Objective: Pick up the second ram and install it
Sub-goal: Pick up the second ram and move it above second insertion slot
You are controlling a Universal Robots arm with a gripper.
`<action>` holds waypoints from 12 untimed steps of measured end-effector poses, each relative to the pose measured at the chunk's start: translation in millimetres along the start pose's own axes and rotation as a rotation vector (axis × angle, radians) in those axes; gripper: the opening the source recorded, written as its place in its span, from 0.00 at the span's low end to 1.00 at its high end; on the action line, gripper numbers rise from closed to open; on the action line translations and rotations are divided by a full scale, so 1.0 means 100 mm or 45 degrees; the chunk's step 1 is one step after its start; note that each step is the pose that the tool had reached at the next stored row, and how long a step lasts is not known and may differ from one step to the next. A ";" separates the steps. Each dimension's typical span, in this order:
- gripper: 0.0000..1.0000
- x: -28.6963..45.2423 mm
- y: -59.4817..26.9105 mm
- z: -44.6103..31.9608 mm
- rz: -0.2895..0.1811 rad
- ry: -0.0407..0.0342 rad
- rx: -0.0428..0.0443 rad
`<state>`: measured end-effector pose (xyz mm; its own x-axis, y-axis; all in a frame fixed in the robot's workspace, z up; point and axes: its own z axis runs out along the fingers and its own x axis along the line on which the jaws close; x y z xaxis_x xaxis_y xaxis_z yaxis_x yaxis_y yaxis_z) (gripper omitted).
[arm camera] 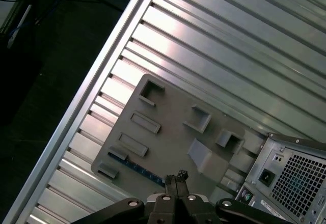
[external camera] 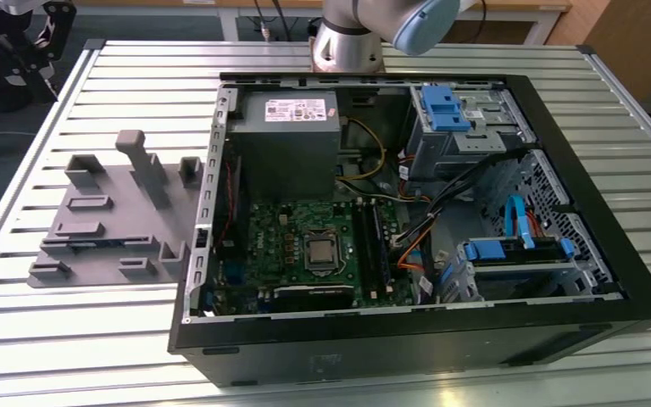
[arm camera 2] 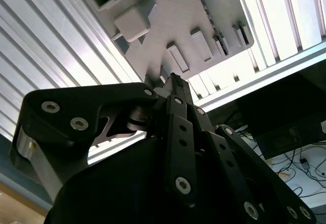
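The ribbed aluminium desk [external camera: 133,76] carries everything I have to work with. The biggest thing on it is the open black computer case [external camera: 416,339], lying on its side towards the exterior view's right. Inside it I can see a grey box-shaped power supply [external camera: 286,144], and below that the green motherboard [external camera: 292,225] with a square silver processor [external camera: 322,252] and long black slots [external camera: 369,246] just beside it. I cannot tell from here what sits in those slots. Blue plastic drive brackets [external camera: 444,106] and loose cables take up the rest of the case.

Just beside the case, on the exterior view's left, the grey plastic fixture block [external camera: 111,220] lies flat on the desk, with raised posts and open pockets.

The second ram [arm camera: 133,165], a slim flat stick with a blue label strip, stands on edge in a slot along one side of that block, as the first wrist view shows.

The silver arm column with its pale blue joint cap [external camera: 348,42] rises behind the case.

In both wrist views the dark fingers [arm camera: 172,182] are pressed together at the tips with nothing between them. They hang above the fixture block, and in the first wrist view they line up close to the ram's slot, clear of the stick.
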<state>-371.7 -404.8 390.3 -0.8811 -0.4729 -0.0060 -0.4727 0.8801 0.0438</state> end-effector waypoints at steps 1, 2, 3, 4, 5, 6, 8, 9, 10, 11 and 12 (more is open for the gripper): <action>0.11 0.000 0.000 0.000 0.000 0.0001 0.000; 0.11 0.000 0.000 0.000 0.000 0.0000 0.000; 0.11 0.000 0.000 0.000 0.000 0.0000 0.000; 0.11 0.000 0.000 0.000 -0.001 0.0001 0.000; 0.11 0.000 0.000 0.000 -0.002 0.0002 0.000; 0.11 0.000 0.000 0.000 -0.004 0.0001 0.000; 0.11 0.000 0.000 0.000 -0.008 0.0003 0.000; 0.11 0.000 0.000 0.000 -0.011 0.0005 0.000; 0.11 0.000 0.000 0.000 -0.013 0.0007 0.000; 0.11 0.001 0.000 0.000 -0.016 0.0008 0.000; 0.11 0.001 0.000 0.000 -0.020 0.0010 0.000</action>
<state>-371.8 -404.8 390.3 -0.8737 -0.4865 -0.0060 -0.4862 0.8727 0.0438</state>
